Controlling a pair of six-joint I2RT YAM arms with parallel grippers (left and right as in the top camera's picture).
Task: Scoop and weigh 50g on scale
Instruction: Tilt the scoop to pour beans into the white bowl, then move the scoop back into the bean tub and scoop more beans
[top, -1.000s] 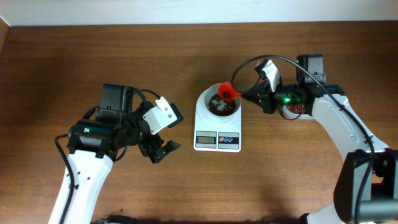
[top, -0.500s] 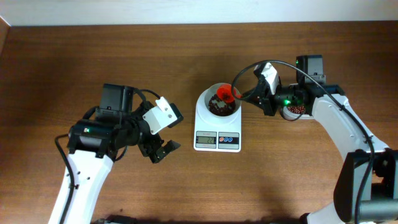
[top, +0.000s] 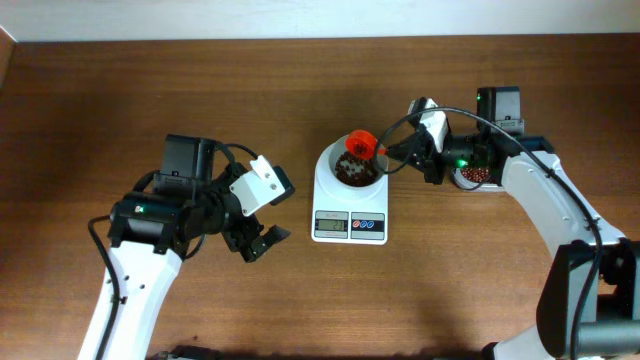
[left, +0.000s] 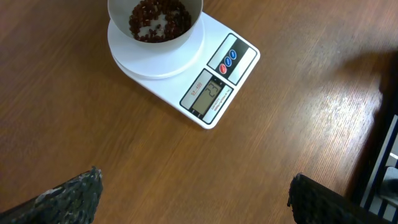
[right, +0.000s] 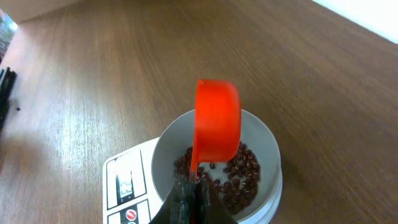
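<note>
Overhead view: right end effector (top: 396, 156) pinches a red scoop (top: 361, 144) above the bowl (right: 166, 142) of beans (top: 352, 171) on the scale (top: 349, 227); left end effector (top: 260, 242) hangs spread wide.

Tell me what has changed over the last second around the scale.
The red scoop, held in the shut right gripper, shifted slightly across the bowl toward its far rim, the right wrist turning a little with it. Nothing was grasped or released. The scale, bowl and open left gripper stayed put.
</note>
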